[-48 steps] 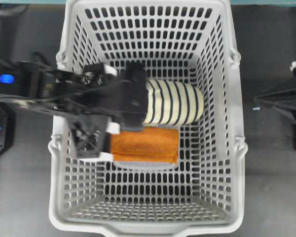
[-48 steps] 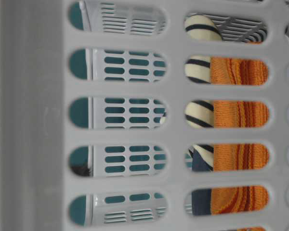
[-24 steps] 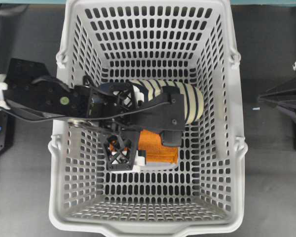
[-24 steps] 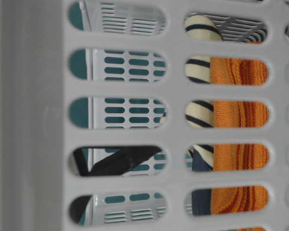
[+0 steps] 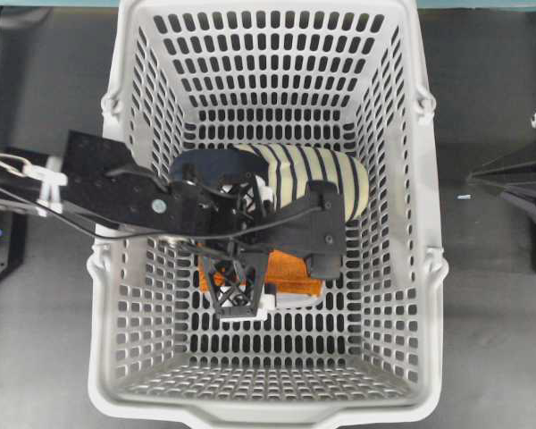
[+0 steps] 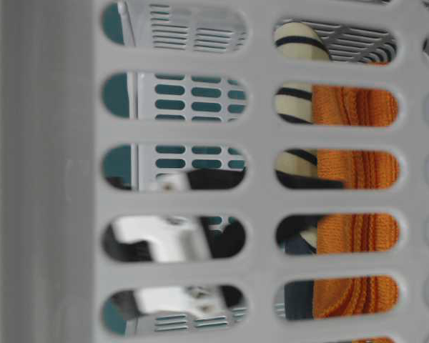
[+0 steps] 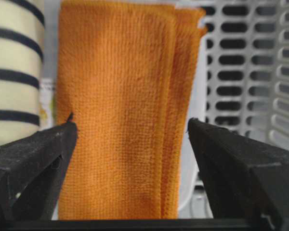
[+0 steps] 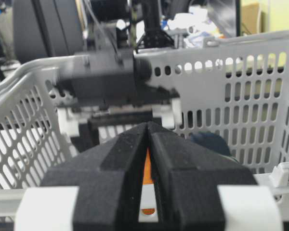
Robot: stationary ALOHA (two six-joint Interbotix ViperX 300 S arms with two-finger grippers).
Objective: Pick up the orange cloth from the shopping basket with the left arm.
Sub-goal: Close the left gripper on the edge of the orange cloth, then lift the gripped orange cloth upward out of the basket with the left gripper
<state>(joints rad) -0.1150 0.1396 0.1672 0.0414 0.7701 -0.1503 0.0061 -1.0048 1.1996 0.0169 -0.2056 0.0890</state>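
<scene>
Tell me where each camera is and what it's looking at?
Overhead exterior: above, looking down into the shopping basket; left arm reaches in.
Table-level exterior: low, peering through the basket's wall at the orange cloth.
Left wrist-mounted: on the left arm, facing the cloth between the open left gripper.
Right wrist-mounted: outside the basket, behind the shut right gripper.
The cloth shows in all four.

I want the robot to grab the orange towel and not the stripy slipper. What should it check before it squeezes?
1. Left gripper open: ok.
2. Orange cloth between the fingers: ok.
3. Striped slipper outside the fingers, just left of the near one: ok, but close.
4. Fingers low enough to reach the cloth: cannot tell.
5. Right gripper shut, outside the shopping basket: ok.
</scene>
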